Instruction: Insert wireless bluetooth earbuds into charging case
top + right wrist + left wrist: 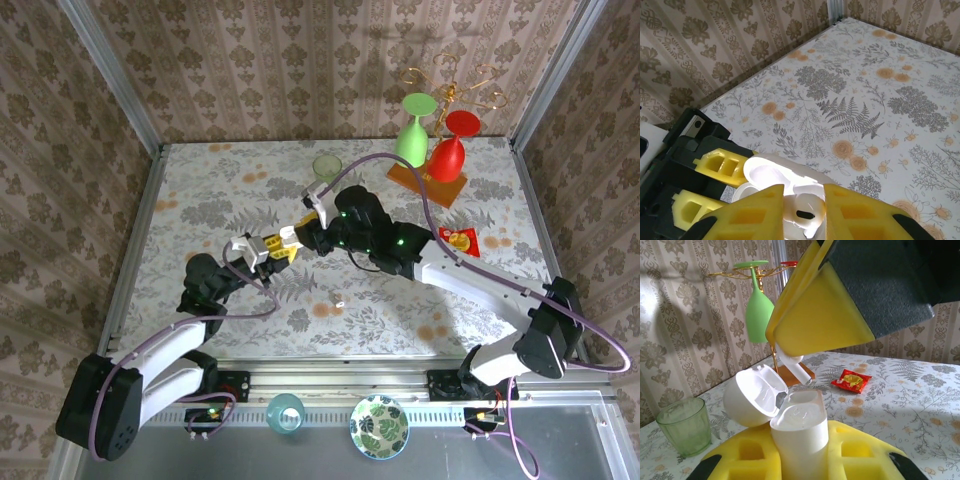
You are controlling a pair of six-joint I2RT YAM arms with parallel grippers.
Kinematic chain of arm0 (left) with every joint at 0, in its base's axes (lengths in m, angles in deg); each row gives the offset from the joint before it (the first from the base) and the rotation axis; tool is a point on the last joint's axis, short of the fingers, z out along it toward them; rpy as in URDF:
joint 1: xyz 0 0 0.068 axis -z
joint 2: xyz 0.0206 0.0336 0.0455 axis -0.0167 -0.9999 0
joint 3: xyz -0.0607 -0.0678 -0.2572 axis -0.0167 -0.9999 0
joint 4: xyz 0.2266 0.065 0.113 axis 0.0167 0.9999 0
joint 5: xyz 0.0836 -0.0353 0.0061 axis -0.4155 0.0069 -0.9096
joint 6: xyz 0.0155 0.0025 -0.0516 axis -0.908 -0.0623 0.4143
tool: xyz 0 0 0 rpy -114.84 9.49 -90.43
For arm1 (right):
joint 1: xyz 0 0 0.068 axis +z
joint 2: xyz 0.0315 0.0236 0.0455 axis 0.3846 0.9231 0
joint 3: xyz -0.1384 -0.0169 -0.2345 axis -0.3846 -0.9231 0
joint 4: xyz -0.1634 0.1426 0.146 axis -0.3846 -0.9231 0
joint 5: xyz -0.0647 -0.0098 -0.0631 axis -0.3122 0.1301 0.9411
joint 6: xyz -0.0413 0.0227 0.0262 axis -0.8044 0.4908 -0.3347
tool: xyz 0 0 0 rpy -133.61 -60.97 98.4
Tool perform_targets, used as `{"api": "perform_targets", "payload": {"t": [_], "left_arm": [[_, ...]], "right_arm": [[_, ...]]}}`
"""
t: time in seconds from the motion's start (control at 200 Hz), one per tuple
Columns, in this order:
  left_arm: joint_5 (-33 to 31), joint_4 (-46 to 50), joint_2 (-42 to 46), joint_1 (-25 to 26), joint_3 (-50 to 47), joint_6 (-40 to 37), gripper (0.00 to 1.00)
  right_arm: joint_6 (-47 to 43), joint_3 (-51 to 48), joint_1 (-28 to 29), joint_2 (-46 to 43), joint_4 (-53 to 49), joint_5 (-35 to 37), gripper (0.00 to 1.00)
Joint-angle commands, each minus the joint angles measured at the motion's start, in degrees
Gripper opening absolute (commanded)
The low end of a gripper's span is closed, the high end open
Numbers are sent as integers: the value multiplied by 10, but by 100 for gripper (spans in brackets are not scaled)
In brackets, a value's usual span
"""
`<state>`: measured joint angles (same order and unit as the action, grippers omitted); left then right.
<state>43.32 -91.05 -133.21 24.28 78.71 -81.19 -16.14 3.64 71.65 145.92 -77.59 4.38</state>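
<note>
Two claws meet at one spot, so I take the charging case (pixel 800 432) as my mark.

At the case: left gripper (pixel 800 462) is pressed tight on the case body from both sides. Mouth faces up, lid (pixel 754 396) thrown back beside it. Wells look vacant, as far as I can tell.

Just above the case: right gripper (pixel 802 201) is pinched on a white earbud (pixel 803 214), yellow pads either side. In the left wrist view the bud hangs over the open mouth and apart from it, a clear gap between. Its long axis is tilted, stem end pointing down and off toward the side away from the lid, not plumb with the well.

My read: the right arm is the one to act, the left only steadies. The drop is short but the tilt matters. The stem needs to come nearer upright and line up over a well before I lower, or it may catch the rim.

Near the case, on the table (pixel 220 190) toward the arm bases: a small white piece (pixel 338 298), likely the second earbud, too small to be sure.

Farther from the case: green tumbler (pixel 682 426), then a red packet (pixel 851 380).

Farthest: green wine glass (pixel 759 310) on its stand by the back wall.
</note>
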Motion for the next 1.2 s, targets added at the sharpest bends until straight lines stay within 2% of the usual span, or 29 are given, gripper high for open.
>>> {"api": "perform_targets", "payload": {"t": [0.0,0.585,0.735,1.035,1.195], "left_arm": [[-7,-30,4,5,18,10,3],[-60,-31,10,5,24,47,3],[-56,-24,10,5,27,42,3],[-45,-4,19,6,20,13,3],[-37,7,29,5,15,-9,3]], "right_arm": [[-6,-10,4,8,27,-4,22],[-13,-29,4,5,31,8,22],[-5,-31,4,-3,38,2,32],[12,-34,2,-62,55,4,66],[54,-55,-18,-93,78,-15,74]]}}
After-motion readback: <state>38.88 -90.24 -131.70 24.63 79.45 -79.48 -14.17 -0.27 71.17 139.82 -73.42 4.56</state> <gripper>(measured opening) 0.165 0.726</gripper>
